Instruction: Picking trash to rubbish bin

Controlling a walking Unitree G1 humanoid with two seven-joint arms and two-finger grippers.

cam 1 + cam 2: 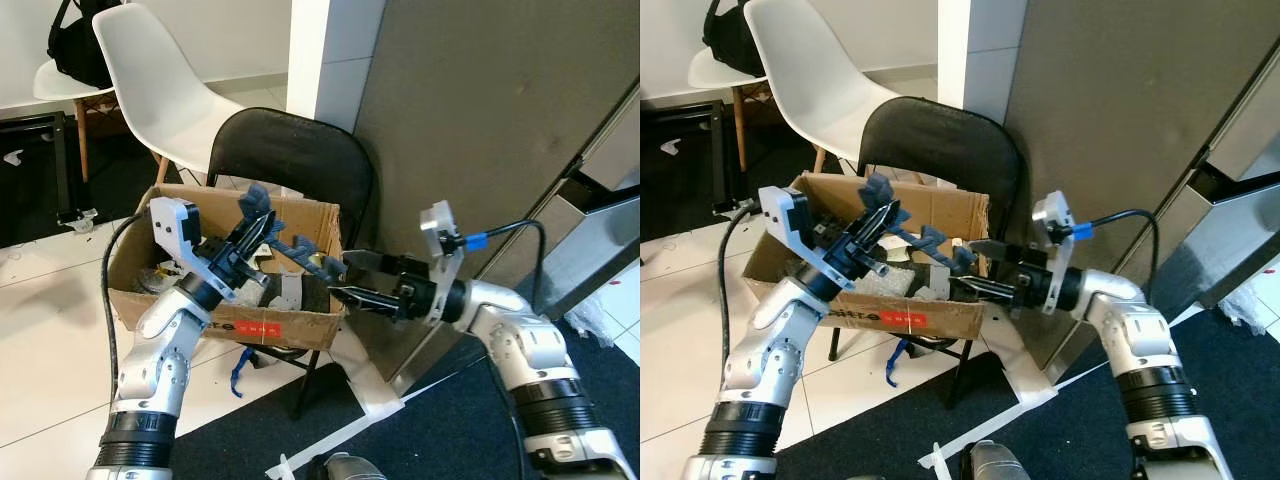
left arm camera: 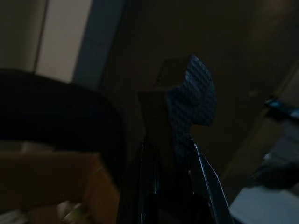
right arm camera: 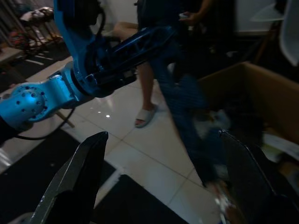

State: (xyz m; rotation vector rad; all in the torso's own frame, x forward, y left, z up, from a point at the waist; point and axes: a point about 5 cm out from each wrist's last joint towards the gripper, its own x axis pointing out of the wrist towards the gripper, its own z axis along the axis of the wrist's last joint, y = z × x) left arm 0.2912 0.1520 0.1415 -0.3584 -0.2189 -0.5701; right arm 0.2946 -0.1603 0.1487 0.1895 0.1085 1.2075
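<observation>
- Left eye view: left tool (image 1: 252,232) clamped on one end of a dark blue jagged foam strip (image 1: 290,243), held over the cardboard box (image 1: 240,325) so it can drop in.
- Box sits on a black folding chair (image 1: 300,150), serving as the bin.
- Right tool (image 1: 352,282) spread wide, holding nothing, near the strip's far end, likely to steady it.
- Right wrist view: a person's sandalled foot (image 3: 145,116) on the floor.

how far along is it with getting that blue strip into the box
Done: the left gripper is shut on one end of the blue notched strip, lifted above the cardboard box on the black chair. In hand: the strip hangs over the box, its far end by the open right gripper. Left: let it drop in among the trash.
</observation>
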